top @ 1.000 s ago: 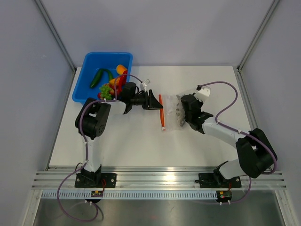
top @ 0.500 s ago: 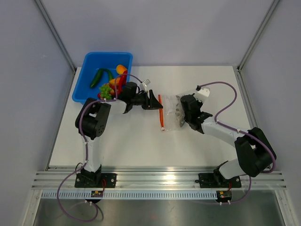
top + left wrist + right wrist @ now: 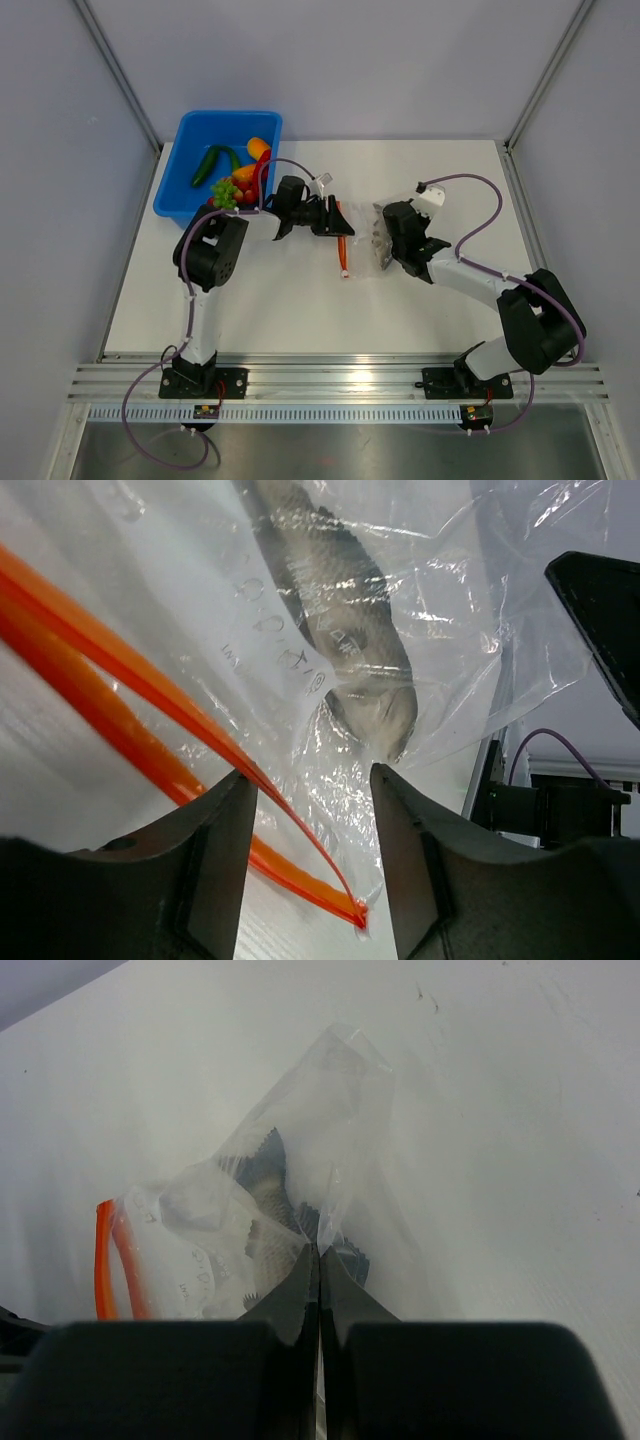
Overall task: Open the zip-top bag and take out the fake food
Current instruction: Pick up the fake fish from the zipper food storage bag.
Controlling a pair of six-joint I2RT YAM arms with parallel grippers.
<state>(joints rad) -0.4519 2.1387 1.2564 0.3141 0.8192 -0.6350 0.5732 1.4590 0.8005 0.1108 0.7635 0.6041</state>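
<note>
The left tool (image 3: 312,785) stood released, its two dark fingers (image 3: 215,865) parted; the upper lip of the orange zip strip (image 3: 150,695) ran through the gap between them, not visibly pinched; the strip's two lips were spread apart, so the mouth of the zip-top bag (image 3: 470,650) gaped; a grey fish (image 3: 350,620) lay inside the clear film just beyond the fingers. Behind that tool the left forearm lay nearly level, reaching right across the desk (image 3: 290,300) from a raised elbow above its base.

The right tool (image 3: 318,1252) was clenched, its fingertips pressed together on a fold of the bag's clear film at the end away from the strip; its forearm stretched left and away from a bent elbow near the desk's right edge; the two tools faced each other, with the bag lying on the desk between them, near the middle.

At the far left corner, well apart from the bag, a blue tub (image 3: 195,135) held the rest of the fake food (image 3: 232,185): a green cucumber (image 3: 214,163), green grapes (image 3: 225,191), red pieces (image 3: 250,186) and an orange piece (image 3: 258,147).
</note>
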